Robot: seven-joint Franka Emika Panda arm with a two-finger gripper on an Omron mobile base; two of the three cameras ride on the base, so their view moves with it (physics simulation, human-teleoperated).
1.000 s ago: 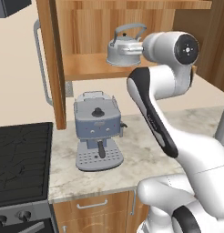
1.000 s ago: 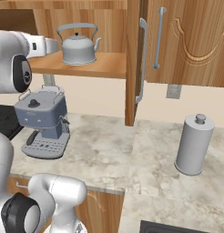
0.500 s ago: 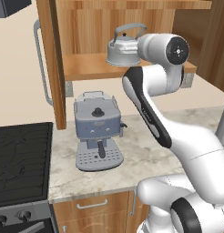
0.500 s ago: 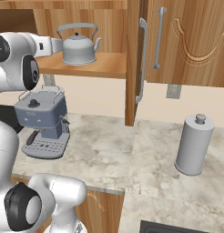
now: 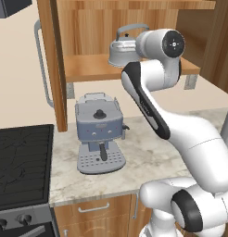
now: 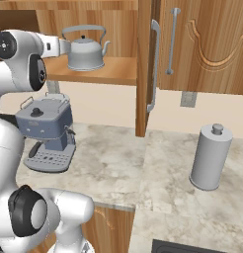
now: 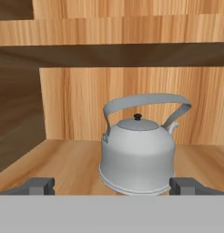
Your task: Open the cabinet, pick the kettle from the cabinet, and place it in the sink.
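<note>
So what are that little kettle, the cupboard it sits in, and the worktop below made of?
The kettle looks like brushed or matte metal: an even silver-grey with soft shading and a small dark lid knob. The cupboard seems to be medium-brown wood, with grain lines on its shelf and back wall. The worktop looks like polished stone, perhaps marble or granite, given its mottled beige-grey veining. It is rendered, so these are only looks.

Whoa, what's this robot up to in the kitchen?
The white robot arm is reaching into an open wooden cabinet to get the kettle standing on its shelf. Its tool is open, with a fingertip on either side of the kettle's base, but it has not closed on it, so the kettle rests on the shelf. Below, on the counter, stand a blue-grey coffee machine and a grey canister.
</note>
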